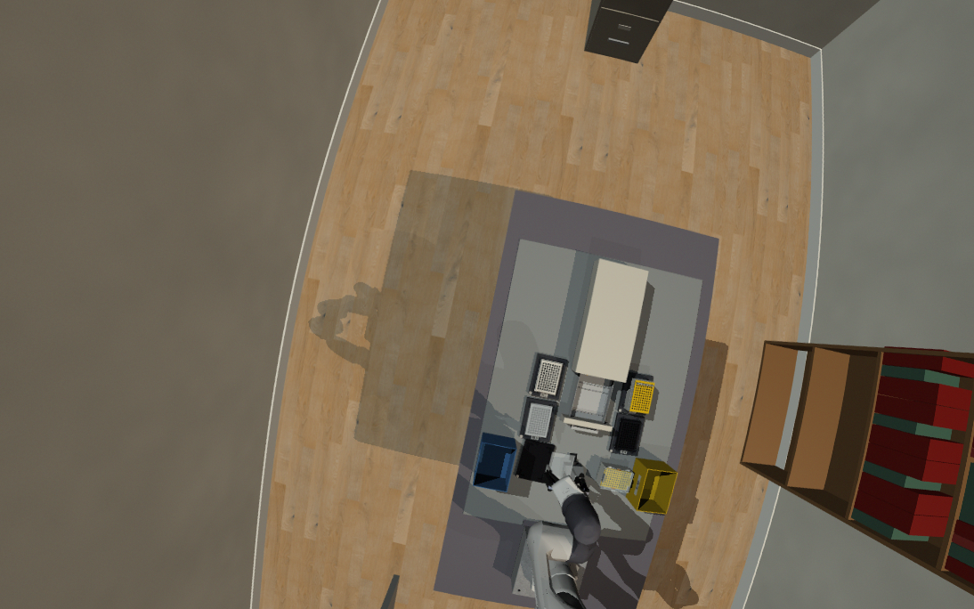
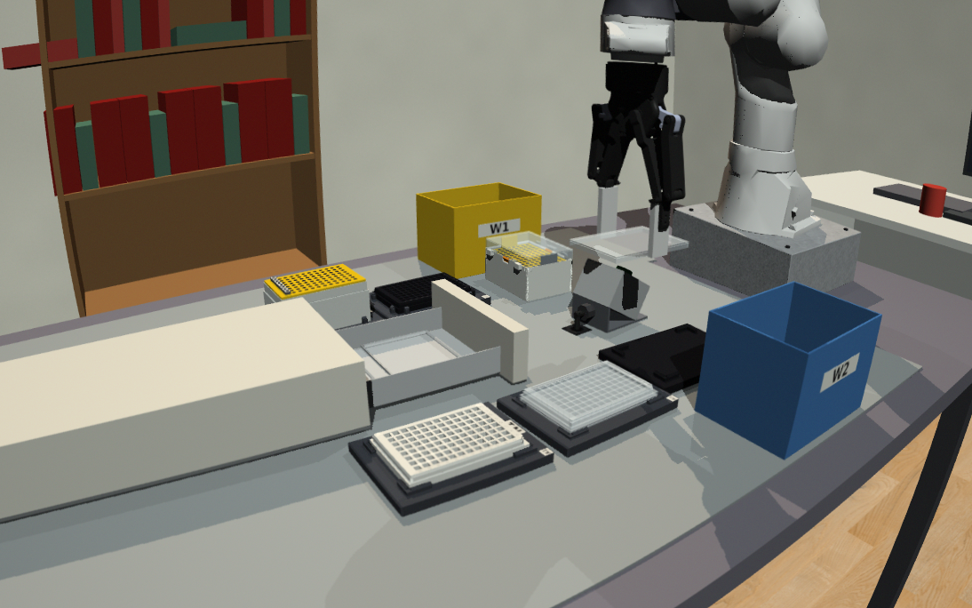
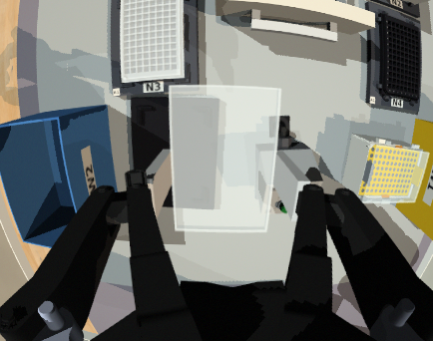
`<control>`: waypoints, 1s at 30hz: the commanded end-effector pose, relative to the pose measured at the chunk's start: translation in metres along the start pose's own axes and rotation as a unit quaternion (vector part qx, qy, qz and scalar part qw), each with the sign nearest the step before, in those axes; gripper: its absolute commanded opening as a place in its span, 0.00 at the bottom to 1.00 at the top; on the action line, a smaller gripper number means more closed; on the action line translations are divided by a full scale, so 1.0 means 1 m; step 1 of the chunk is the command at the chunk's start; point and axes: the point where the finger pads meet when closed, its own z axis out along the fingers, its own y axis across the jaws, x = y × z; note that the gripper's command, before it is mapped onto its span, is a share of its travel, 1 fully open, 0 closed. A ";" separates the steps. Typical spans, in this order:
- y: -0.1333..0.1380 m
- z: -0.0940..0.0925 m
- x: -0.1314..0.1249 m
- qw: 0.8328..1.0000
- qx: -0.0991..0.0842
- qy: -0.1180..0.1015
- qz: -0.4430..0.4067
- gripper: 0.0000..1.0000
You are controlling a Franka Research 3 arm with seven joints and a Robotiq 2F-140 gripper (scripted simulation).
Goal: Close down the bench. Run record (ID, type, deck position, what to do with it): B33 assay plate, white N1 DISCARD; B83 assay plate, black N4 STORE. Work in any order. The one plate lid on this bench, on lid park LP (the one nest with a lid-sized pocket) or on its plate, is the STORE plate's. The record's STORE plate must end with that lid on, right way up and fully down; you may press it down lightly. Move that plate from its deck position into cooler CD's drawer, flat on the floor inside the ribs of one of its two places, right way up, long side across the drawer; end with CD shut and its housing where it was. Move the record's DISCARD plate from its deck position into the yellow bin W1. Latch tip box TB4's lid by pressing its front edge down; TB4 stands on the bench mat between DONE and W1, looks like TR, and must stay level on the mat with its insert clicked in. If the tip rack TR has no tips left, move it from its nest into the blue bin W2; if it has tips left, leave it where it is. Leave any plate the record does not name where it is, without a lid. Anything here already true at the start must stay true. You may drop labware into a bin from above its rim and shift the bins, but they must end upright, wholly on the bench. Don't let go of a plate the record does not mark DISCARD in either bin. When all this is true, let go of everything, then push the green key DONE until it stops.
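My gripper (image 2: 629,236) is shut on the clear plate lid (image 2: 629,243) and holds it flat, high above the grey DONE key housing (image 2: 607,296). In the wrist view the lid (image 3: 224,159) spans between my fingers. The black plate (image 2: 418,293) (image 3: 398,57) sits uncovered in nest N4, beyond the drawer. The white plate (image 2: 444,442) lies in nest N1 at the front. The lid park (image 2: 656,355) is an empty black nest. Cooler CD (image 2: 134,393) has its drawer (image 2: 414,351) pulled open and empty.
A clear plate (image 2: 587,393) sits in nest N3. Tip box TB4 (image 2: 527,264) stands before the yellow bin W1 (image 2: 478,222), its clear lid slightly raised. Tip rack TR (image 2: 315,284) has a yellow top. Blue bin W2 (image 2: 792,363) stands at the right front.
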 end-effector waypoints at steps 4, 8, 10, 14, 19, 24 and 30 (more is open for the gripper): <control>0.017 -0.001 0.010 1.000 -0.001 0.003 -0.012 0.00; 0.026 -0.001 0.014 1.000 -0.001 0.003 -0.012 0.00; 0.031 -0.001 0.017 1.000 -0.001 0.003 -0.012 0.00; 0.036 -0.001 0.019 1.000 -0.001 0.003 -0.012 0.00; 0.048 -0.001 0.025 1.000 -0.001 0.003 -0.012 0.00; 0.060 -0.001 0.031 1.000 -0.001 0.003 -0.012 0.00; 0.069 -0.001 0.036 1.000 -0.001 0.003 -0.012 0.00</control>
